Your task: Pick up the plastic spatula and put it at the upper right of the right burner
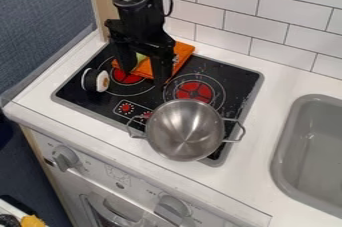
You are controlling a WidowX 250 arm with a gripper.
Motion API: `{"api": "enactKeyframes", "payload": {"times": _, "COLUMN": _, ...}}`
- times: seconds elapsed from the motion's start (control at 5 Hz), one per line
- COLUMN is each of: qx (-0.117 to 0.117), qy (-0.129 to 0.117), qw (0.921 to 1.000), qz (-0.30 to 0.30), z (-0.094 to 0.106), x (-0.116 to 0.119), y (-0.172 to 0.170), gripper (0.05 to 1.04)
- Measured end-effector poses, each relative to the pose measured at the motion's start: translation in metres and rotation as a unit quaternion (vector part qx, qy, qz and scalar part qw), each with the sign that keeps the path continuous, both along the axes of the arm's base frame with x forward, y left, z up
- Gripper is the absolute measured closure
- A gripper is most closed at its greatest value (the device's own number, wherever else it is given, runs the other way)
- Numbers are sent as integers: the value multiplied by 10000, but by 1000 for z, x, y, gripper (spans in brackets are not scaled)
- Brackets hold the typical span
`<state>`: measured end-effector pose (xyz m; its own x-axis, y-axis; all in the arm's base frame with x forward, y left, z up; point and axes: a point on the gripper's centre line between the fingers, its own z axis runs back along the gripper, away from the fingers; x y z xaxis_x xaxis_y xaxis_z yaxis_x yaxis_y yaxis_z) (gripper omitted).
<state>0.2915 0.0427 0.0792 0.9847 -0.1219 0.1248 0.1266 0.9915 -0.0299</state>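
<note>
The black gripper [143, 72] hangs over the back left of the stove, its two fingers apart and open above the orange cloth [182, 55]. A small pale green piece [141, 58] shows between the fingers; the rest is hidden by the gripper, and I cannot tell whether it is the spatula. The right burner [194, 91] is red with white rings around it, to the right of the gripper.
A steel pot [185, 131] with two handles stands at the stove's front right, just before the right burner. A white and black round object [95, 80] lies at the left. The grey sink [314, 151] is at the right; a tiled wall [257, 18] rises behind.
</note>
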Motion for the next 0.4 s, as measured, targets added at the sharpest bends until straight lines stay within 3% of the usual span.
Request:
{"api": "enactKeyframes", "payload": {"times": 0.2, "qx": -26, "qy": 137, "qw": 9999, "qz": 8, "z": -8, "x": -1, "y": -1, "gripper": 82}}
{"api": "enactKeyframes", "payload": {"times": 0.4, "qx": 28, "qy": 127, "qw": 9998, "qz": 127, "z": -12, "x": 12, "y": 17, "gripper": 82}}
